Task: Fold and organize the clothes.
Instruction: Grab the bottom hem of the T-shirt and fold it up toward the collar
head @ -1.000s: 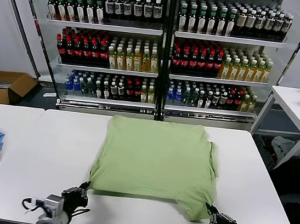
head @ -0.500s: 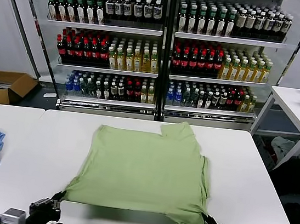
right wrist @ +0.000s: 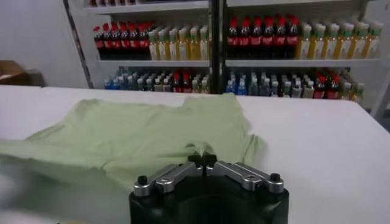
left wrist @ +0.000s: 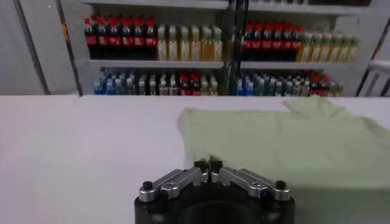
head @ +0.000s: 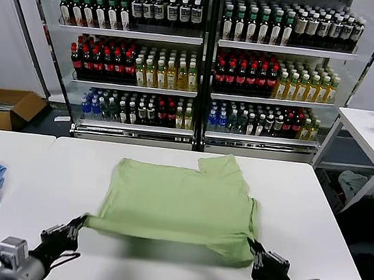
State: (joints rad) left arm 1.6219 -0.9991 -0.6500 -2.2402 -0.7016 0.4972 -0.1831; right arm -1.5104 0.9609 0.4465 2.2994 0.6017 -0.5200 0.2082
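Two grippers are pinching the near edge of the green shirt (head: 179, 201), one at each front corner. The left gripper (head: 73, 228) is showing its jaws closed tight on the left corner, and the right gripper (head: 258, 252) is doing the same at the right corner; in both wrist views the fingertips are meeting with cloth just beyond them. Between the two pairs of jaws the hem is hanging slightly off the white worktop (head: 328, 221), while beyond the jaws the rest of the shirt is lying flat, with one sleeve sticking out at the far edge.

Several things could go wrong from here, in my judgement. Each grip is taking only a thin bite of fabric, so a quick pull could be sliding a corner out of the jaws, and the fold would be collapsing on that side. If one gripper is travelling faster than the other, the edge between the jaws is likely to skew and the fold will be landing crooked. On the right, the fabric just beyond the jaws is looking bunched, so layers may be separating during the move.
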